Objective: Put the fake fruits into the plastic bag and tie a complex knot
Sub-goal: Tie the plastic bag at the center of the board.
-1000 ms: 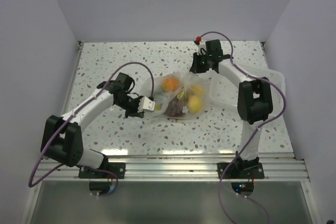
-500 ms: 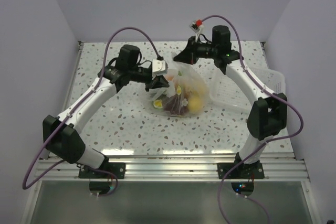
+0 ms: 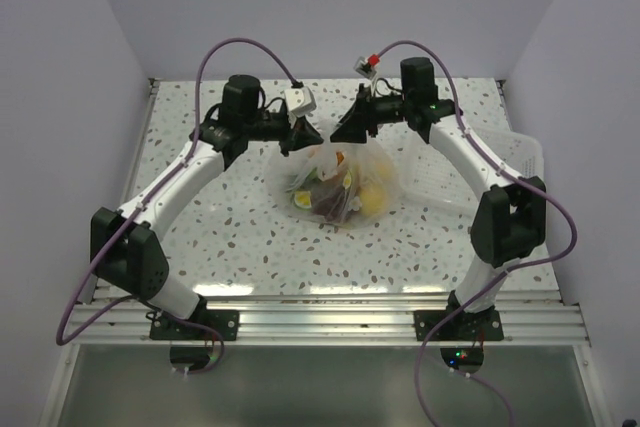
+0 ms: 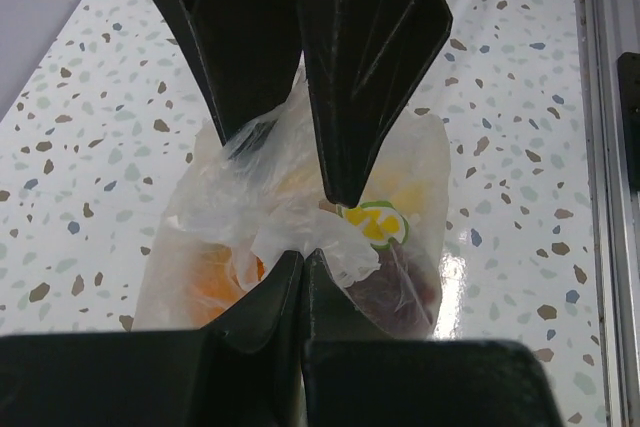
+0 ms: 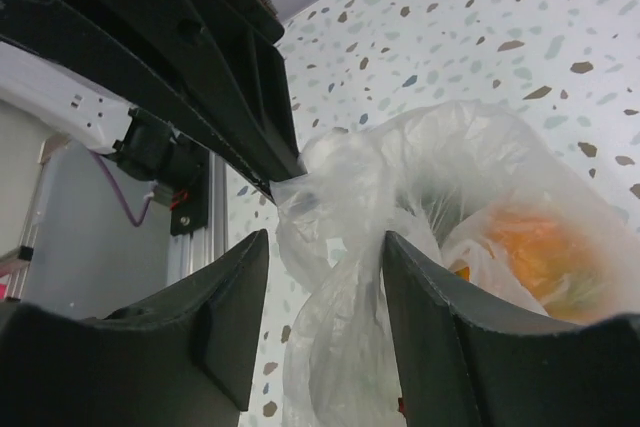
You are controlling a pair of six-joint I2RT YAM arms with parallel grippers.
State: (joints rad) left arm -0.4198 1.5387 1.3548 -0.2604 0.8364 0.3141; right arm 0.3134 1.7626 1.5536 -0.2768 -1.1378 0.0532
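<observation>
Left claw point(image 4: 302, 263): clenched, its two tips meeting on a fold of thin plastic at the bottom centre of its own wrist view.
What it grips: the gathered neck point(image 4: 285, 217) of the bag point(image 3: 388, 169), a whitish crumple just above the tips.
Right claw point(image 5: 325, 247): released. Its fingers stand apart at the bottom of its wrist view. The crumpled neck passes between them, with a gap showing on the left side.
Claws to each other: close together, tip facing tip across the neck, at upper centre of the overhead view.
Bag: hangs below the two claws, its belly down at the table point(image 3: 250, 237) in the centre of the overhead view. Whether its full weight rests there cannot be told.
Fruits point(image 3: 345, 197): every one that shows is inside the bag. A yellow one sits to the right and a dark red one low in the middle, and orange glows through the plastic in both wrist views.
Tray point(image 3: 520, 159): white, at the right edge of the table, apart from the bag.
Done so far: the filling looks finished, and the mouth of the bag is drawn together.
Left to do: the tying. Whether any loop has been pulled through the neck cannot be told. With only one claw gripping, I judge the knotting to be partway at most.
</observation>
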